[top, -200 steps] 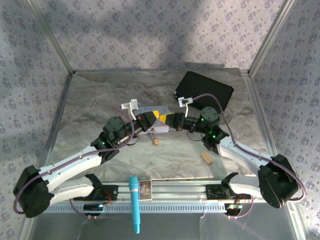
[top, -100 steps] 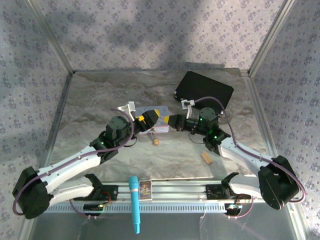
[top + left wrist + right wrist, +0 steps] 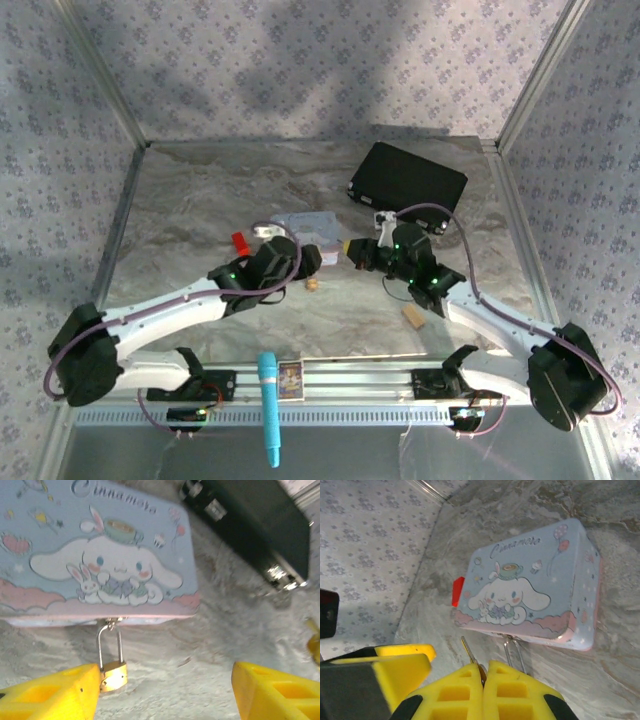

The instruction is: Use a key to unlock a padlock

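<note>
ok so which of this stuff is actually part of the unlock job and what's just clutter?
Job:
padlock, hanging from the clasp of the blue tin
key, pinched in the right tool
left tool, open beside the padlock

Lying about:
black box
tan block
red piece
blue stick at the near edge

Tin lid (image 3: 150, 525): "Cinnamoro…" in script, end unclear.

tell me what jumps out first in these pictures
The pale blue cartoon tin mid-table grabs the eye, with the brass padlock hanging from its front clasp. The right gripper is pinched shut on the thin key just short of it, and the left gripper stands open with the padlock beside one yellow finger.
</note>
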Available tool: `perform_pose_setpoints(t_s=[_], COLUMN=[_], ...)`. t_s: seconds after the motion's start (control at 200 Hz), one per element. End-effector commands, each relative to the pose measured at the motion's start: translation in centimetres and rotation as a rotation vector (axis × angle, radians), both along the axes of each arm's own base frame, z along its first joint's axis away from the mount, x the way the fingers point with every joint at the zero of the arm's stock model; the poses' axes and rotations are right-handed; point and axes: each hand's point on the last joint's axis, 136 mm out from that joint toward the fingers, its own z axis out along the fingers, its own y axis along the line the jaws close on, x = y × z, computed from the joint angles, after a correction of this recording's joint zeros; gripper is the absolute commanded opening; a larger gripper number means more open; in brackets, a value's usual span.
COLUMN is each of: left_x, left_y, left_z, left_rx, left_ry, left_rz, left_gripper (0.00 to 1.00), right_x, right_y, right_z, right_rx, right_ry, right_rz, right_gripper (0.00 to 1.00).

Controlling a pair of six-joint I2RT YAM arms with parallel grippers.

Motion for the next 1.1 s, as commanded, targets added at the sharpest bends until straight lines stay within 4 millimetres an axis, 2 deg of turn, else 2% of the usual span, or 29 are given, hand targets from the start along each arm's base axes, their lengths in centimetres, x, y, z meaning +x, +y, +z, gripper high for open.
perform_pose_setpoints(t_s=[0.0, 0.06, 0.115, 0.15, 0.22, 0.38, 0.46, 0.56, 0.7, 0.984, 1.094], left_x=[-0.3, -0.4, -0.3, -0.2, 0.2, 0.8, 1.2, 1.9, 2.3, 1.1, 0.7], left_y=[0.7, 0.2, -0.2, -0.3, 0.2, -0.7, -1.2, -0.5, -0.9, -2.2, -2.4], left_z=[-3.4, -4.7, -5.7, -6.3, -7.5, -9.2, -9.5, -10.5, -11.2, -11.3, -11.8], left_rx=[0.113, 0.114, 0.112, 0.122, 0.142, 0.139, 0.137, 0.151, 0.127, 0.129, 0.125], left_ry=[0.057, 0.085, 0.084, 0.078, 0.090, 0.110, 0.100, 0.125, 0.133, 0.115, 0.128], left_rz=[0.009, 0.003, -0.015, -0.015, 0.005, -0.003, -0.029, -0.016, -0.030, -0.071, -0.070], left_gripper=[0.70, 0.69, 0.60, 0.57, 0.57, 0.58, 0.57, 0.57, 0.56, 0.52, 0.47], right_x=[-0.3, -0.5, -0.7, -0.8, -0.9, -1.2, -1.2, -1.4, -1.5, -1.5, -1.5], right_y=[-0.8, -0.8, -0.9, -0.9, -1.1, -1.4, -1.7, -1.9, -2.4, -2.7, -2.5], right_z=[-1.5, -1.9, -2.3, -2.7, -3.1, -3.7, -3.8, -3.9, -4.3, -4.9, -5.4], right_rx=[-0.057, -0.058, -0.054, -0.058, -0.061, -0.075, -0.079, -0.081, -0.084, -0.089, -0.090], right_ry=[-0.004, -0.001, 0.006, 0.013, 0.019, 0.025, 0.027, 0.028, 0.033, 0.047, 0.061], right_rz=[-0.036, -0.040, -0.041, -0.037, -0.038, -0.037, -0.043, -0.046, -0.055, -0.063, -0.060], right_gripper=[0.00, 0.00, 0.00, 0.00, 0.00, 0.00, 0.00, 0.00, 0.00, 0.00, 0.00])
